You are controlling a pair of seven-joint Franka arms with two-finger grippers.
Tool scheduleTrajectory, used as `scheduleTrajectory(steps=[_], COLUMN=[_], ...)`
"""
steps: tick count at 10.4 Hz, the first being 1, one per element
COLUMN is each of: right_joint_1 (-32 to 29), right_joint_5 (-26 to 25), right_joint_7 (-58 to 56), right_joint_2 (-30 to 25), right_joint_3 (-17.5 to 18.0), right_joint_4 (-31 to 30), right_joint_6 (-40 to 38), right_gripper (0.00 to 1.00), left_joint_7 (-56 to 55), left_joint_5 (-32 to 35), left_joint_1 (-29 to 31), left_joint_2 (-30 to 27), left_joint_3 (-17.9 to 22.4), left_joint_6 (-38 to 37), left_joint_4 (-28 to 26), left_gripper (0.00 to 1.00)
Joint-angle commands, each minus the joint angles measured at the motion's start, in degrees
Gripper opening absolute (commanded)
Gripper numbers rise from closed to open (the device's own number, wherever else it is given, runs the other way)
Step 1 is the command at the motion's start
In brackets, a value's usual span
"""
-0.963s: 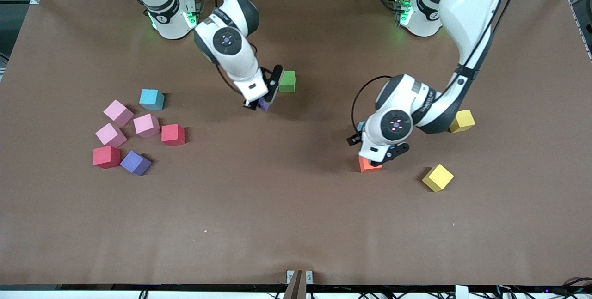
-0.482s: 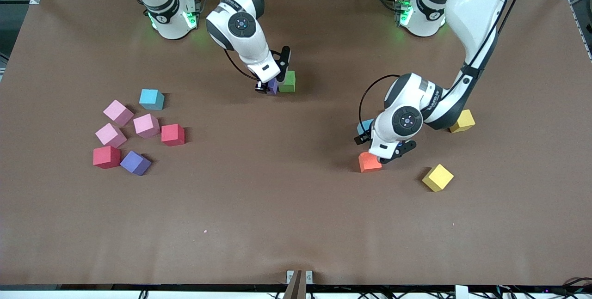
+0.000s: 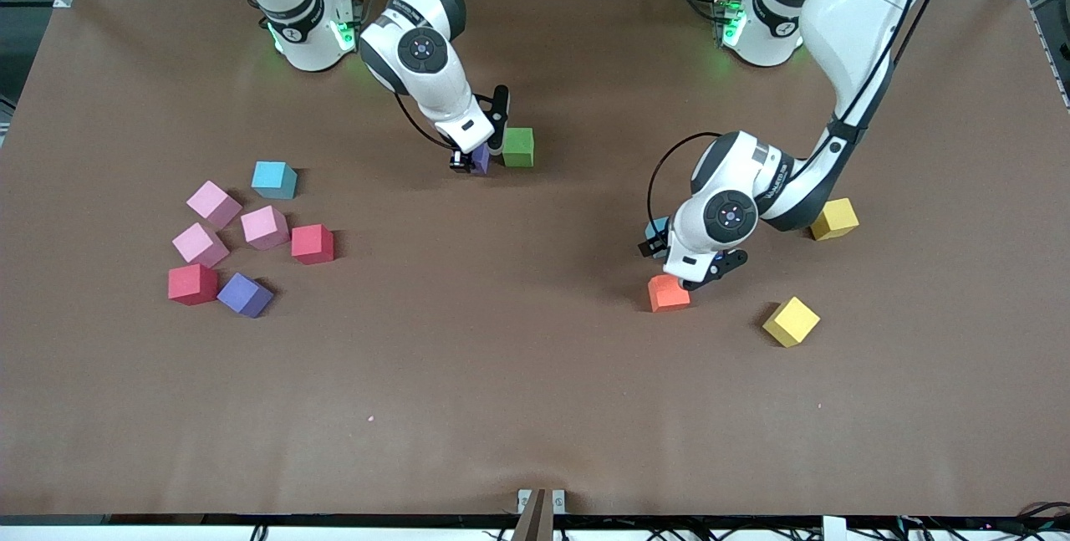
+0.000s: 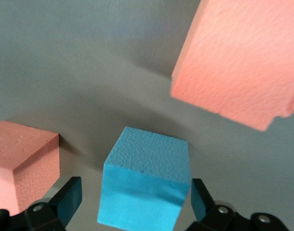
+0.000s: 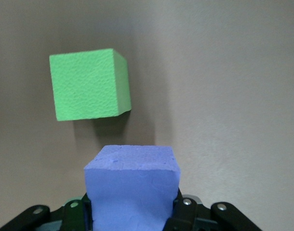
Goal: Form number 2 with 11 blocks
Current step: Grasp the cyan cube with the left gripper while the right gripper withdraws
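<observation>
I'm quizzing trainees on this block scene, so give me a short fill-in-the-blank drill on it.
1. The right gripper is shut on a ____ block.
2. That block is beside the ____ block.
3. The left gripper has its fingers ____ around the light blue block.
4. The pink blocks number ____.

Missing words: purple; green; open; three

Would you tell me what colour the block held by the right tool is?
Purple block; the right wrist view shows it best.
</observation>
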Motion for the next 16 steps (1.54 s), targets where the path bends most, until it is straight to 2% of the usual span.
scheduleTrajectory(steps=[1,2,4,5,8,10,16], right_joint_1=[0.9,1.7,2.4,3.1,3.6,3.7,3.9], right_joint_5=[-0.6,-0.7,-2.2,-2.3,-2.4,-2.4,-2.4], right_joint_7=[-0.4,-0.5,-0.4,-0.3,0.0,0.1,0.1], right_joint_2=[-0.3,0.8,3.9,4.1,5.5,6.3,8.2], right_joint_3=[0.4,0.4,0.4,0.4,0.4,0.3,-0.3], right_joint_4=[-1.8,-1.9,-1.7,-1.7,-1.5,-1.4,0.0], right_joint_6=[2.6,3.8,7.1,7.3,7.5,7.7,9.0], right_gripper=[0.46,0.46,0.46,0.46,0.46,0.46,0.46], left_joint_7=[-0.7,-0.7,-1.0,-1.1,-8.7,-16.4,-41.9], left_joint_5=[1.0,1.0,1.0,1.0,1.0,0.2,-5.6], left_joint_1=[0.0,-0.4,-0.6,-0.6,-0.3,0.2,2.7], left_joint_2=[1.4,1.6,1.3,1.0,-1.1,-4.7,-10.0], left_joint_3=[-0.6,-0.6,-0.5,-0.5,-0.6,-0.7,-1.5], left_joint_6=[1.6,2.3,2.7,2.6,2.3,1.2,0.8], left_joint_4=[-0.6,-0.6,-0.6,-0.6,-0.5,-0.5,-1.2], left_gripper=[1.0,1.0,0.39,0.36,0.36,0.36,0.36])
